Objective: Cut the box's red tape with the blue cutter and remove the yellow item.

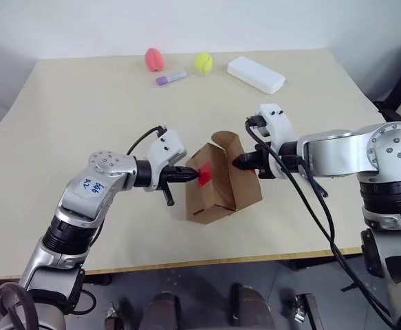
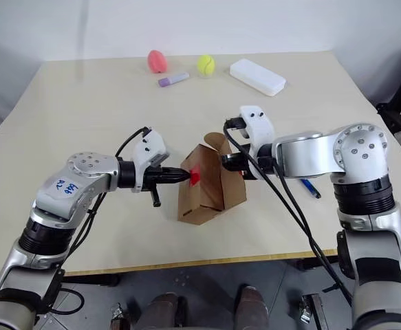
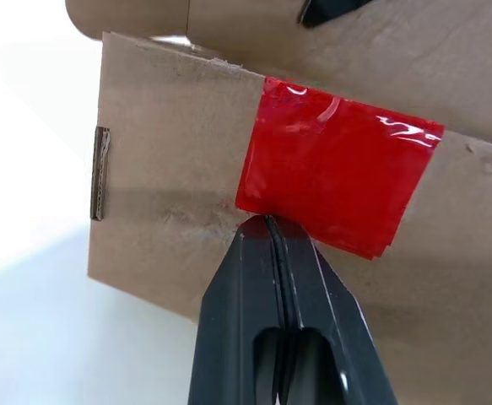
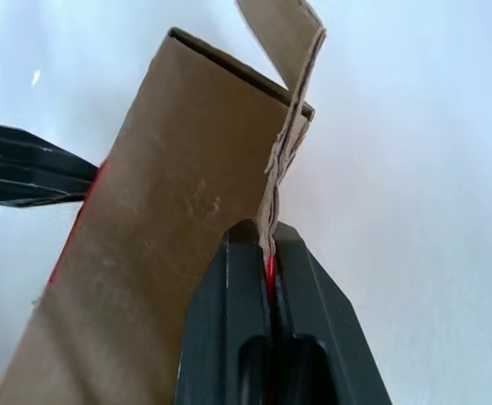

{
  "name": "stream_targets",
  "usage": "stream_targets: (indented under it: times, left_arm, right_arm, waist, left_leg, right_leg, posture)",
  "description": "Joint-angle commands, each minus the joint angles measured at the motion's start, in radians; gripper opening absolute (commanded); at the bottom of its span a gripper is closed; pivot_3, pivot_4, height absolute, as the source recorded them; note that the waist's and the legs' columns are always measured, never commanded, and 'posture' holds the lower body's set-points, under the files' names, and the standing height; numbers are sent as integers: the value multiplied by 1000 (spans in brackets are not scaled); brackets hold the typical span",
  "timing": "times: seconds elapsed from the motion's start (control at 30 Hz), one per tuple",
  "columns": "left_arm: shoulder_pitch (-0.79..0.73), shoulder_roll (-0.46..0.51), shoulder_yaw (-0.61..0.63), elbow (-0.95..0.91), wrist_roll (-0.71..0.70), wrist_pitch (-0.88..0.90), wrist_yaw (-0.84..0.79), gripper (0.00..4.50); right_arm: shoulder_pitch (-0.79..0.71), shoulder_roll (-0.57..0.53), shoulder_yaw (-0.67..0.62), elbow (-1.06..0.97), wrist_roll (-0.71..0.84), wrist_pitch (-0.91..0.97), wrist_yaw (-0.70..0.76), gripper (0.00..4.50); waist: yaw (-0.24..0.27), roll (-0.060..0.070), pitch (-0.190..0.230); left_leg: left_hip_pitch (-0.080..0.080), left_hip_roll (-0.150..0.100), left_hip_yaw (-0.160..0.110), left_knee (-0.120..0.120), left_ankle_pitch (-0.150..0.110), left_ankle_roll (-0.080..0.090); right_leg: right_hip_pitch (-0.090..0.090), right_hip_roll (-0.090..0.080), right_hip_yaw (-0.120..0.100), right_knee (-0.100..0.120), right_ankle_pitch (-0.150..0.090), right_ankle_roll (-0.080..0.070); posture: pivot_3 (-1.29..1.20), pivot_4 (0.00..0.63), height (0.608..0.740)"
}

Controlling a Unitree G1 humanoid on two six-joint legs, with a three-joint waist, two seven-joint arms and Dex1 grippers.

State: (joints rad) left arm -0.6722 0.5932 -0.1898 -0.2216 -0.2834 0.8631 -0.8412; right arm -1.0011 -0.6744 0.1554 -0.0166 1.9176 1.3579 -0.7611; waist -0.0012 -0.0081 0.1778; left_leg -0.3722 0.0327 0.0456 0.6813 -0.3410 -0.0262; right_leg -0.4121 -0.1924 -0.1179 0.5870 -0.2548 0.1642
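Box: your cardboard box (image 1: 217,180) sat tilted near the middle of the bench (image 1: 62,117), toward its front edge, held between the two grippers with its lower corner at the bench surface.
Red tape: the red tape (image 3: 334,177) was stuck on the box face turned to your left arm; in the left wrist view it looked glossy and cut through at the box's edge, with one edge at the gripper tip.
Left gripper: your left gripper (image 1: 188,173) was clenched, fingers pressed together, tip touching the box face at the lower edge of the tape. Nothing showed pinched between its fingers.
Right gripper: your right gripper (image 4: 267,245) was clamped on a thin cardboard flap (image 4: 283,126) at the box's other side; a sliver of red showed between its fingers.
Flap: one flap curled upward at the top of the box.
Blue cutter: a thin blue stick (image 2: 310,187) lay on the bench beside your right forearm, toward the right edge, partly hidden by the arm.
Far edge: a pink egg-shaped object (image 1: 154,59), a purple tube (image 1: 170,78), a yellow-green ball (image 1: 202,63) and a white case (image 1: 255,74) lay in a loose row along the bench's far edge, well apart from the box.
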Motion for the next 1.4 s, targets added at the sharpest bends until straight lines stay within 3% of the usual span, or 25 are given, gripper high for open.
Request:
stream_targets:
  times: [0.03, 0.33, 0.57, 0.67, 0.93, 1.2, 1.4]
  left_arm:
    - [24, -8, -31, -13, -4, 9, 2, 0]
    - [65, -10, -1, -42, -25, 19, 8, 0]
    - [83, 44, 244, -161, -289, 210, -56, 0]
    - [35, 37, 291, -175, -370, 245, -50, 0]
    - [-59, 4, 9, -74, -207, 89, -23, 0]
    - [-110, 71, -190, 75, -21, -105, -124, 0]
    - [-75, 201, -268, 126, 83, -224, -248, 0]
  right_arm:
    - [-62, -8, 23, -56, 55, -46, 12, 26]
    - [-136, -67, 86, -55, 55, -46, 11, 26]
    - [-47, -55, 129, -115, 55, -99, -34, 26]
    - [-36, -49, 137, -121, 55, -109, -37, 26]
    - [-42, -13, 141, -94, 55, -122, -66, 26]
    - [-45, 0, 131, -95, 55, -133, -94, 26]
    - [-41, 20, 100, -103, 55, -153, -107, 26]
  waist:
    - [3, 0, 0]
    - [14, -1, 1]
    - [5, -1, 1]
    - [1, -1, 1]
    - [-2, -2, 0]
    - [-1, -2, 0]
    - [-10, -1, 0]
  left_leg:
    - [0, 0, 0, 0, 0, 0]
    - [-7, 0, 0, 1, -2, 2]
    - [-9, 1, 0, 1, -2, 1]
    - [-9, 1, 0, 1, -2, 1]
    - [-8, 1, 1, 2, -2, 1]
    - [-8, 2, 3, 1, -2, 1]
    - [-2, 2, 6, -1, -3, 2]
  right_leg:
    - [0, 0, 0, 0, 0, 0]
    - [-5, 0, -1, -1, 0, 1]
    - [-8, 0, -3, -1, 0, 1]
    - [-8, 0, -4, -1, 0, 1]
    - [-7, 0, -3, 0, 1, 1]
    - [-8, 0, -2, 0, 1, 1]
    - [-8, 0, 1, 2, 0, 1]
  posture:
    - [0, 150, 740]
    - [0, 150, 740]
    - [0, 150, 740]
    - [0, 150, 740]
    - [0, 150, 740]
    - [0, 150, 740]
    - [0, 150, 740]
